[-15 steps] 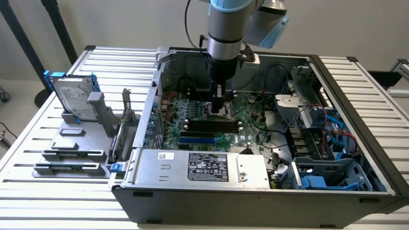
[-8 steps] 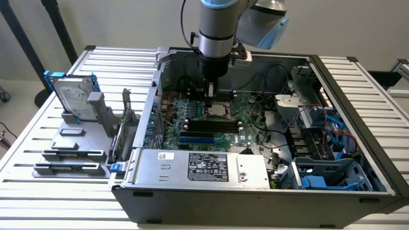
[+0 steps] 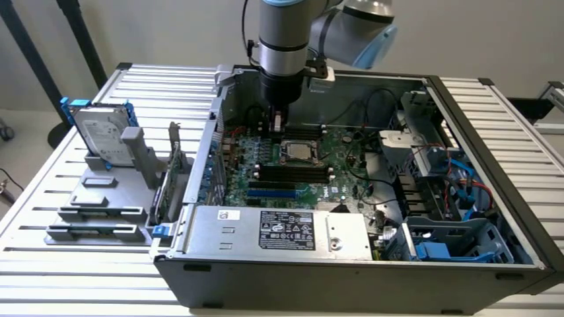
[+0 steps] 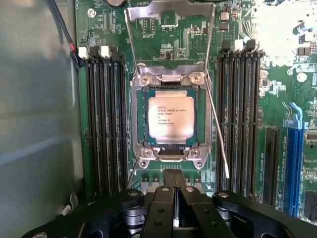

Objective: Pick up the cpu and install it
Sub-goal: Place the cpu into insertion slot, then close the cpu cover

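The cpu (image 4: 171,117), a flat square chip with a silvery top and printed text, lies flat inside its socket on the green motherboard (image 4: 277,89). In the exterior view the cpu (image 3: 300,152) sits in the middle of the board inside the open computer case. The socket's metal load plate (image 4: 171,12) stands hinged up, and its thin lever (image 4: 218,134) is loose beside the socket. My gripper (image 4: 174,181) hangs just off one edge of the socket, apart from the chip. Its black fingers (image 4: 163,208) are pressed together with nothing between them. My gripper (image 3: 277,125) hovers above the board, just behind the socket.
Black memory slots (image 4: 104,124) flank the socket on both sides. A grey labelled power supply box (image 3: 277,231) fills the case's front. A silver hard drive with blue brackets (image 3: 102,135) stands in a grey rack (image 3: 102,211) at the exterior view's left. Cables and drive bays (image 3: 440,198) crowd the right.
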Controlling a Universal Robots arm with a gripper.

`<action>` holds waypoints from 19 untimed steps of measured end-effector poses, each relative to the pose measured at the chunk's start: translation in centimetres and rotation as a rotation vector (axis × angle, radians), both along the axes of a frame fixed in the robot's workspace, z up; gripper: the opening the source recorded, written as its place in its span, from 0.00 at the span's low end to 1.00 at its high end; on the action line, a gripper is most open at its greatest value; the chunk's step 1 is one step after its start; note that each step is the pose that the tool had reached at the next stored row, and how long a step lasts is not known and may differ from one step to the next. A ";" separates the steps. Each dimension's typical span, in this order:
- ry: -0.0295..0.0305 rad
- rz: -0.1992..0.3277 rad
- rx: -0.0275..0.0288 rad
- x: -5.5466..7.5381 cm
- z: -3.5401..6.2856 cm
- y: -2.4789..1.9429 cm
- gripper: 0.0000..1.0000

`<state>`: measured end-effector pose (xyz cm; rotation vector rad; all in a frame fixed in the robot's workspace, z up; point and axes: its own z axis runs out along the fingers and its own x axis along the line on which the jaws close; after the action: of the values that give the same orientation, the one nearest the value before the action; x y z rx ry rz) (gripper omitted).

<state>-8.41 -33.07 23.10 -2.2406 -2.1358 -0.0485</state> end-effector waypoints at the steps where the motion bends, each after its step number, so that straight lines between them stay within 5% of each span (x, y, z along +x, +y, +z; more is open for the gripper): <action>1: 0.0000 0.000 0.0004 0.0 0.00 0.00 0.11; 19: 0.0000 0.000 0.0009 0.3 0.14 -0.11 0.11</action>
<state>-8.09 -33.18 23.24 -2.2402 -2.1352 -0.0494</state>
